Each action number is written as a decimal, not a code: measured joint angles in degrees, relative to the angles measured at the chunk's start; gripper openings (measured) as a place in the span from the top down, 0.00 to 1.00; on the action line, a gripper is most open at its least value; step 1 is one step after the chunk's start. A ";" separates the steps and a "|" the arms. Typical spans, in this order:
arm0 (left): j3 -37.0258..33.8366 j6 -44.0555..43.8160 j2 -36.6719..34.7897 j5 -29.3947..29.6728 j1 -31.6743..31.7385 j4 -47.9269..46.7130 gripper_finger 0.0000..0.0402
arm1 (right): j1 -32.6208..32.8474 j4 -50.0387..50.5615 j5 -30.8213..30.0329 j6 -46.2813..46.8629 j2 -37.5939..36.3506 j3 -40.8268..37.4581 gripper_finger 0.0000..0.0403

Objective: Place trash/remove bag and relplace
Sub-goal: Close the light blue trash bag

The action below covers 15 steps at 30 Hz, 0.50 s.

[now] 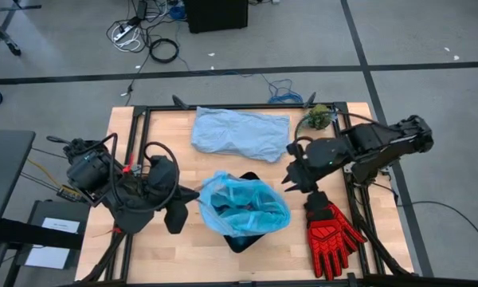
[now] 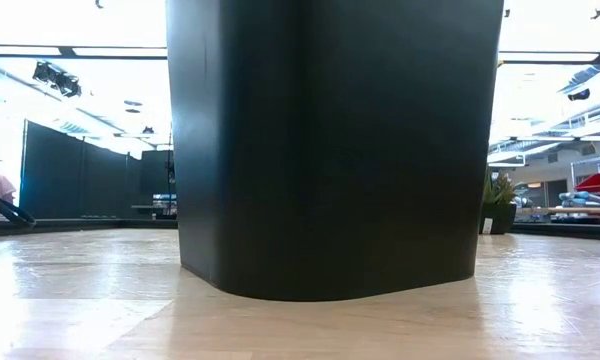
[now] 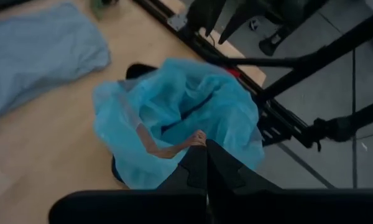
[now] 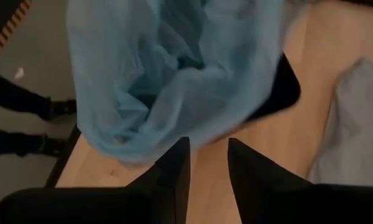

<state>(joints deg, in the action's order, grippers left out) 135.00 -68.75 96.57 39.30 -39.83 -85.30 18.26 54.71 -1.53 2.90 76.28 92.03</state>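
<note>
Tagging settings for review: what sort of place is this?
Probably a robotics lab or open workshop: a wooden table in a black frame, cables on taped grey floor, dark partitions under ceiling lights.

Nothing here that I can actually read. There is a white sheet on the dark stand beside the tabletop with a short dark line of print on it, too small to make out. The red and black glove has raised ribbing across its back but no brand name or logo I can pick out. The black bin shows a plain side, no label, no number.
</note>
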 joint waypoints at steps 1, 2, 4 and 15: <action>0.00 0.93 -0.03 0.32 0.01 0.82 1.00 | 0.02 -0.34 -0.44 1.90 -0.96 -1.42 0.76; 0.00 1.52 -0.13 0.54 0.02 1.18 1.00 | 0.03 -0.97 -0.84 3.86 -1.93 -3.03 0.76; 0.00 2.53 -0.20 0.64 0.10 1.34 1.00 | 0.08 -3.29 -0.87 7.79 -4.06 -6.81 0.76; -0.35 15.01 -0.44 3.68 0.95 5.95 0.92 | 4.33 -21.93 0.37 19.97 -11.49 -23.81 0.76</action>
<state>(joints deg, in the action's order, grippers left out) 134.65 -53.74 96.13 42.98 -38.89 -79.35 22.59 32.77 -1.15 22.86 64.79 68.22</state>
